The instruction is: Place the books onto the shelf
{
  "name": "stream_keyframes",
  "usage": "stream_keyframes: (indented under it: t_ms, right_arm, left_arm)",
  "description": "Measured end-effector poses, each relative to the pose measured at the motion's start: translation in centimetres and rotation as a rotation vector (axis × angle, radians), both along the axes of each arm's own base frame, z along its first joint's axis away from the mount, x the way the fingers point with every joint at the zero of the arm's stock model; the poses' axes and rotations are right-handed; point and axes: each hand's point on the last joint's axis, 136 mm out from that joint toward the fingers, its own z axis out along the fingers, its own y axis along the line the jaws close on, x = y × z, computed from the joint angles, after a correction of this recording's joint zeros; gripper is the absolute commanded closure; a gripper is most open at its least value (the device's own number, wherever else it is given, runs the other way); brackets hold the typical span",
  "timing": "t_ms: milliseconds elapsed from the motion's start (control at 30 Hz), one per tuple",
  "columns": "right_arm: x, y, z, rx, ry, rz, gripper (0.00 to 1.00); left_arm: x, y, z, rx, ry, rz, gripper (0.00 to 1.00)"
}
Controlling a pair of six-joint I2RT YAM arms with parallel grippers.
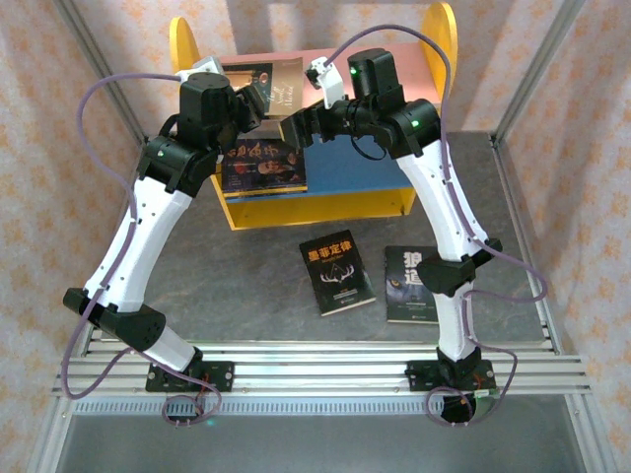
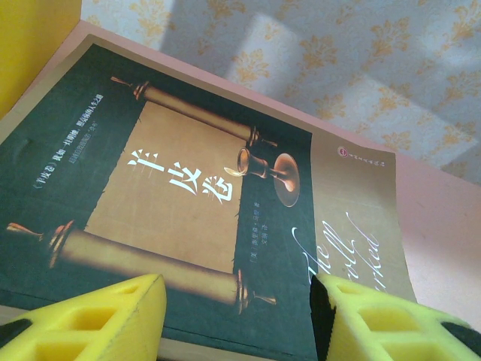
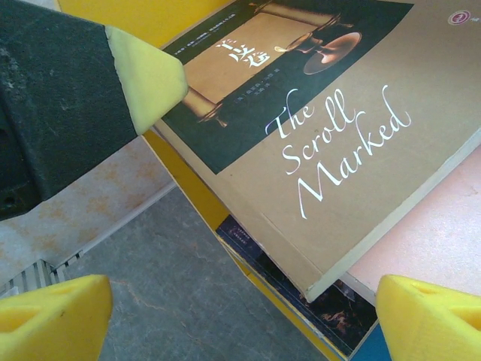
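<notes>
A brown and dark-green book titled "The Scroll Marked" [image 2: 188,180] lies flat on the shelf's pink upper board [image 2: 443,241], its corner [image 3: 353,188] overhanging the front. My left gripper [image 2: 237,312] is open, with one yellow finger on each side of the book's near edge, and it reaches in from the left [image 1: 254,99]. My right gripper [image 3: 240,320] is open and wide, hovering at the shelf's upper board with the book's near corner between its fingers. A dark book [image 1: 261,166] rests on the blue lower board [image 1: 355,168]. Two dark books with Chinese titles [image 1: 337,274] [image 1: 412,284] lie on the table.
The shelf's yellow side panels [image 1: 180,49] [image 1: 441,39] rise on both sides, and its yellow front lip [image 1: 325,209] faces the arms. The grey table [image 1: 246,286] spreads in front. Metal frame posts [image 1: 532,69] and patterned walls close in the space.
</notes>
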Motion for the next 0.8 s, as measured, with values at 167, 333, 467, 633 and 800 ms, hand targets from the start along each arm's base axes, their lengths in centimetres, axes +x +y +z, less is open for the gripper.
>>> stream_keyframes:
  t_ms: [167,333,467,633,800]
  right_arm:
    - [0.03,-0.06,-0.11,-0.007,-0.004,-0.001,0.11]
    - [-0.02,-0.15,-0.13,-0.016,-0.015,0.002,0.11]
    - [-0.04,-0.16,-0.24,-0.022,-0.018,0.005,0.12]
    - [-0.08,-0.26,-0.28,-0.026,-0.029,0.006,0.13]
    - [-0.11,-0.33,-0.28,-0.026,-0.042,0.007,0.12]
  left_arm:
    - [0.0,0.0,0.0,0.0,0.0,0.0,0.48]
    - [0.0,-0.01,0.0,0.0,0.0,0.0,0.48]
    - [0.0,-0.01,0.0,0.0,0.0,0.0,0.48]
    - [0.0,-0.01,0.0,0.0,0.0,0.0,0.48]
    - [0.0,-0.01,0.0,0.0,0.0,0.0,0.48]
